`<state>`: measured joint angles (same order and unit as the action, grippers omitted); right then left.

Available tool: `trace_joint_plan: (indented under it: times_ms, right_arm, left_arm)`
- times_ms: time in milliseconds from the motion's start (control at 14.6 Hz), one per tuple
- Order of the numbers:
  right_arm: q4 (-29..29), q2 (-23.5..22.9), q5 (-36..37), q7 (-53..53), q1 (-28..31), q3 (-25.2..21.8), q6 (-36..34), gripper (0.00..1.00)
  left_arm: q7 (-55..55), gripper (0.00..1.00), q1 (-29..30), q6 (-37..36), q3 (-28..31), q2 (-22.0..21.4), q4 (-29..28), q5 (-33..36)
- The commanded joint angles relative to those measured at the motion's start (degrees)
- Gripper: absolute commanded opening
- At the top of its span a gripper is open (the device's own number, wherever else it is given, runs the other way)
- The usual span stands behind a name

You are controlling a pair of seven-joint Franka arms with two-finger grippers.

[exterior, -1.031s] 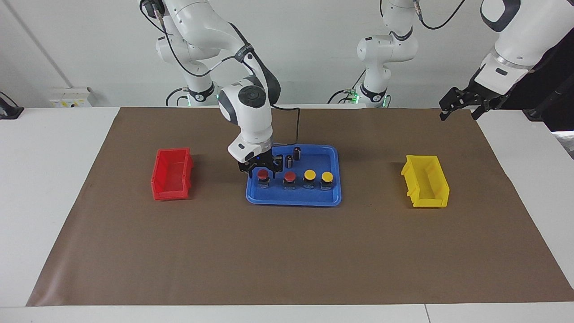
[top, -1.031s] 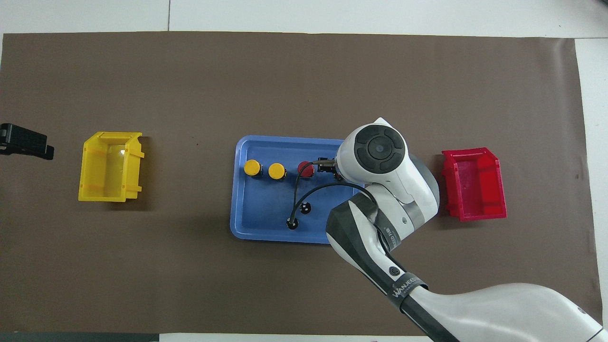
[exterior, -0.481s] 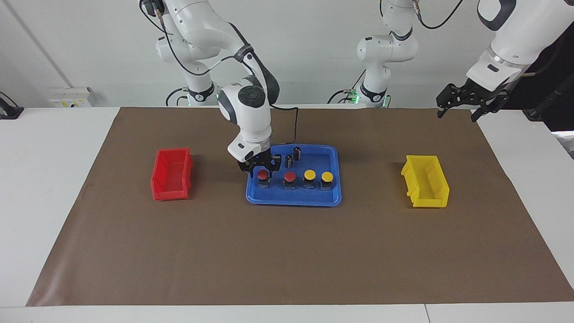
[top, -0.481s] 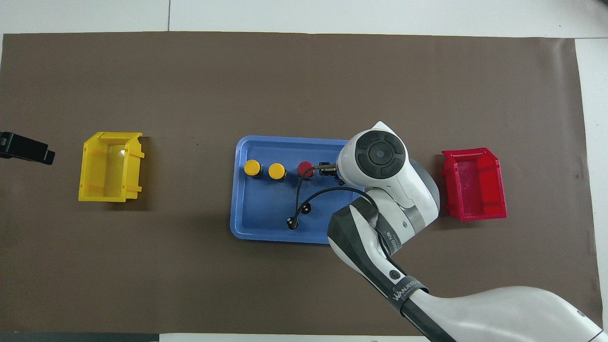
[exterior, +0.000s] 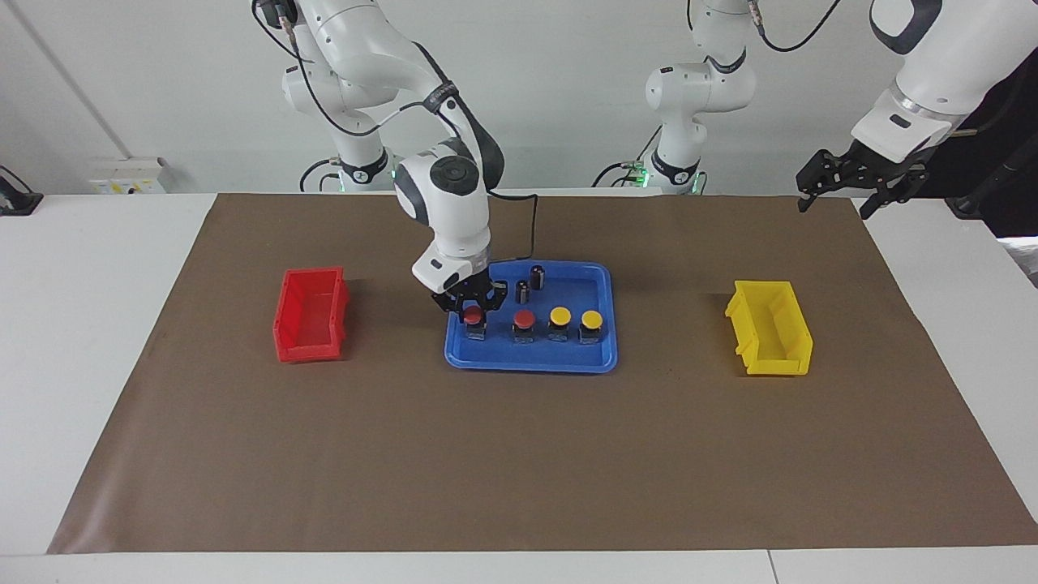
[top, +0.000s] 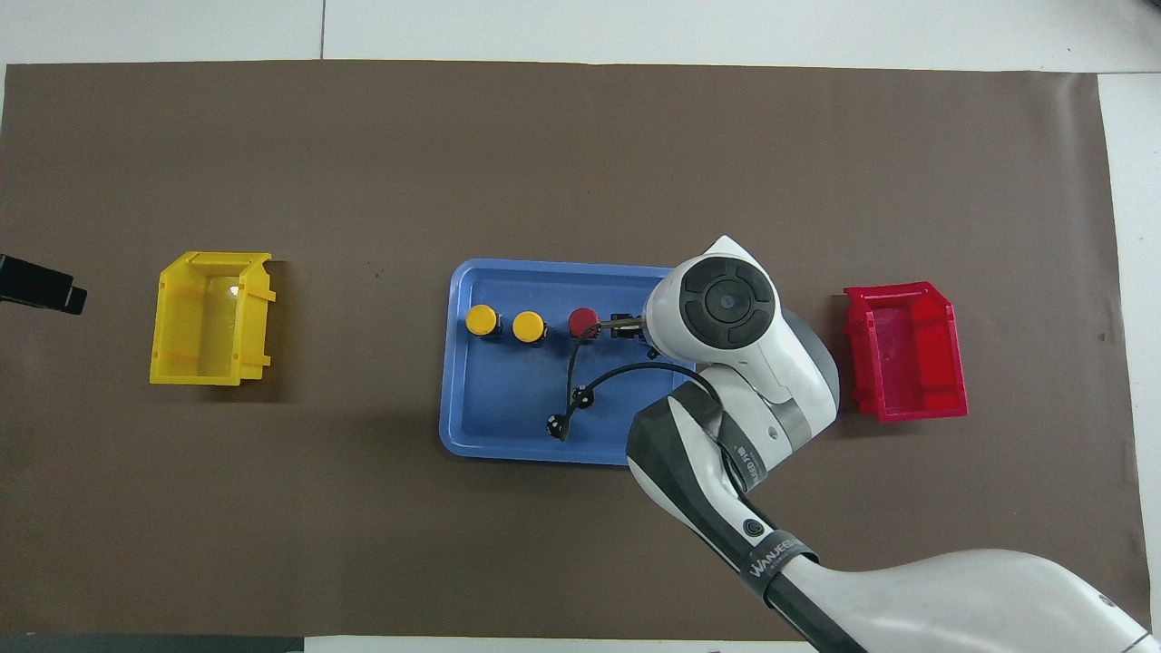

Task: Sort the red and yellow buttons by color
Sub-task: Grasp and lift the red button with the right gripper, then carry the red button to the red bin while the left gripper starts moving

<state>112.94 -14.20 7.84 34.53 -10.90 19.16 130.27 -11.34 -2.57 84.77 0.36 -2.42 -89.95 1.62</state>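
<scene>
Four buttons are stood upright, caps up, in a row along the blue tray (exterior: 604, 357): end red button (exterior: 473, 317), second red button (exterior: 524, 319), two yellow buttons (exterior: 559, 316) (exterior: 592, 320). The right gripper (exterior: 472, 312) has been lowered onto the end red button since a second ago, jaws grasping it. The left gripper (exterior: 843, 186), jaws released, has been held up over the bench edge
</scene>
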Motion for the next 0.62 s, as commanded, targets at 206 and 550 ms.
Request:
trace_joint_plan:
  times_ms: [206, 550]
  right_arm:
    - [-4.33, 9.68, 0.16, -11.90, 7.61, 0.36, -15.38, 0.23]
    - [9.82, 24.28, -6.42, -32.20, 19.48, 0.01, -15.93, 0.23]
  left_arm:
    - [1.67, 1.00, 0.19, 0.31, -0.01, -2.16, -1.20, 1.89]
    - [1.94, 1.00, 0.20, 0.58, 0.08, -2.16, -1.20, 1.89]
